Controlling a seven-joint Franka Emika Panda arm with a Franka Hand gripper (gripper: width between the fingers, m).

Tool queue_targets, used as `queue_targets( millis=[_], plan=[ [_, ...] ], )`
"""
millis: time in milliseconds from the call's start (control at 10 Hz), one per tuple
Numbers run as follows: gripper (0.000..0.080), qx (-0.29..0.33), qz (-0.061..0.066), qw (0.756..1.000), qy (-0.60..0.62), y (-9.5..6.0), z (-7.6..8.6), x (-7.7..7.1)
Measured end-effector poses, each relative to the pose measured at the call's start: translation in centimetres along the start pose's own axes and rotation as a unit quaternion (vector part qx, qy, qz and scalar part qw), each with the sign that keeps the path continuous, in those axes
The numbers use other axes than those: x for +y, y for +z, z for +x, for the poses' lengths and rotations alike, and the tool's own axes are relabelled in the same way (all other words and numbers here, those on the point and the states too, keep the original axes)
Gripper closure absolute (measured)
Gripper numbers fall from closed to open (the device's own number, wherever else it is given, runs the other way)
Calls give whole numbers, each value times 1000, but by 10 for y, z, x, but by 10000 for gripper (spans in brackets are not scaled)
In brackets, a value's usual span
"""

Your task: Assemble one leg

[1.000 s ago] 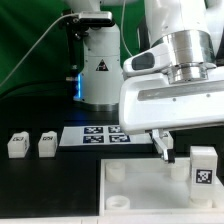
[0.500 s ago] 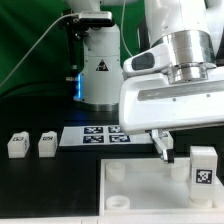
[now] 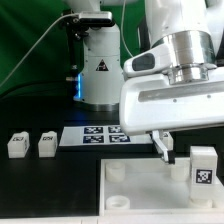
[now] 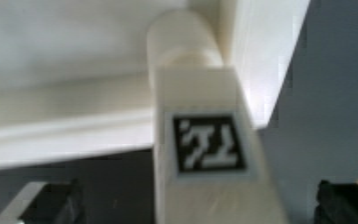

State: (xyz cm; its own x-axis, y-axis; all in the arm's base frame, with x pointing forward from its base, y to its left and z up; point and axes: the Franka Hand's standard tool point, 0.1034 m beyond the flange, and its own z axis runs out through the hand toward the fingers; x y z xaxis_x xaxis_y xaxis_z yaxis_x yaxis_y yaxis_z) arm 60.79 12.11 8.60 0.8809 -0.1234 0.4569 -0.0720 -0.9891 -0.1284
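Note:
A leg, a small white block with a black-and-white tag, stands upright on the right part of the large white tray-like part. In the wrist view this leg lies between my gripper's two dark fingers, which stand wide apart and clear of it. The gripper is open. In the exterior view only one dark finger shows, just to the left of the leg. Two more legs lie on the black table at the exterior view's left.
The marker board lies flat between the two left legs and my arm. The tray-like part has round sockets at its left corners. A white robot base with a cable stands behind.

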Motion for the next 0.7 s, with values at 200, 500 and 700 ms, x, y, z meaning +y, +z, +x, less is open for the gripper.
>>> queue_targets(
  millis=[200, 500, 700],
  plan=[
    [150, -71, 8, 997, 9, -5, 9, -2],
    [150, -240, 16, 970, 22, -10, 29, 2],
    [150, -338, 9, 941, 11, -11, 28, 9]
  ],
)
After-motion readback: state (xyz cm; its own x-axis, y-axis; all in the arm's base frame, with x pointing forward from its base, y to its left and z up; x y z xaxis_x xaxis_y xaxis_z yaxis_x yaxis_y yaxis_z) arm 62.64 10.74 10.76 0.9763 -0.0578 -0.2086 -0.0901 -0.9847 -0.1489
